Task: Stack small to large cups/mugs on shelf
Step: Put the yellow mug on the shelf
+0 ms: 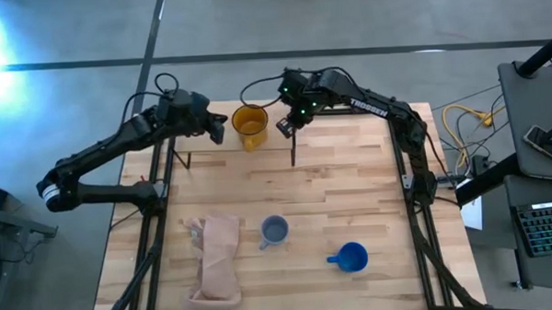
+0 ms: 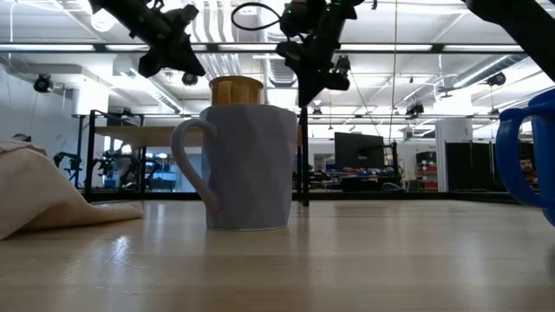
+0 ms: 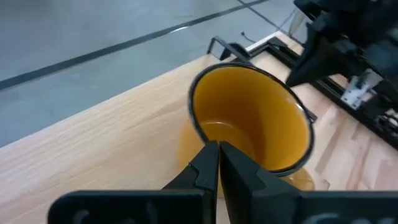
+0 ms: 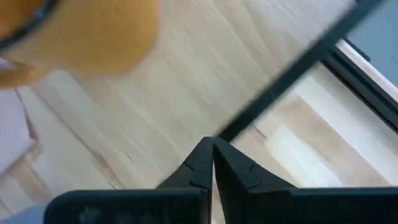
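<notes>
Yellow mug [image 1: 249, 126]: upright on shelf [image 1: 340, 139], nothing inside. Grey mug [image 1: 274, 231] and blue mug [image 1: 350, 257]: upright on surface [image 1: 351, 198] nearer front, well apart. Cloth [image 1: 217, 256] beside grey mug. Left pincer [image 1: 222, 131] closed, beside yellow mug; right pincer [image 1: 282, 127] closed, holding nothing.

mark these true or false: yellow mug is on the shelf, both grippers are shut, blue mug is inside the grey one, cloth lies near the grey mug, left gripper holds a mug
1. The yellow mug stands on the shelf. True.
2. The left gripper and right gripper are shut. True.
3. The blue mug sits inside the grey mug. False: they stand apart on the table.
4. The cloth lies near the grey mug. True.
5. The left gripper holds a mug. False: it is shut, empty, beside the yellow mug.
</notes>
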Robot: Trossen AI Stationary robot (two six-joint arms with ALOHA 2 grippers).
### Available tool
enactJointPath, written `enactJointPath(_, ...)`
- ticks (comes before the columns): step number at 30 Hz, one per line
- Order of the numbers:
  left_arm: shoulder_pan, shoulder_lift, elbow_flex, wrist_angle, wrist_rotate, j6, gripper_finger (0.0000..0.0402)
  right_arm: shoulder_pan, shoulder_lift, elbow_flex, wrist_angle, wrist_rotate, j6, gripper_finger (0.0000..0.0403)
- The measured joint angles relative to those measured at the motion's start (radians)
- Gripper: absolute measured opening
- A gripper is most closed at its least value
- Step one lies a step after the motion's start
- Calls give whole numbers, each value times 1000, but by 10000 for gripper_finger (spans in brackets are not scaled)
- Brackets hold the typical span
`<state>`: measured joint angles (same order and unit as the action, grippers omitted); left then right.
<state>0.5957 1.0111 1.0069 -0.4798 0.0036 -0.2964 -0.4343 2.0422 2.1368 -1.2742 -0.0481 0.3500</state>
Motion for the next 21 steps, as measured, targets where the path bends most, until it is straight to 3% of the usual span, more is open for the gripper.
enactJointPath(3, -2, 2, 0, 36, 13, 67, 0, 2, -5, 0, -7, -2, -2, 9)
enactJointPath(12, -2, -18, 21, 148, 18, 70, 0, 1, -17, 0, 20, -19, 16, 9)
enactJointPath(21, -1, -38, 24, 181, 19, 68, 0, 4, -30, 0, 253, -291, -23, 9)
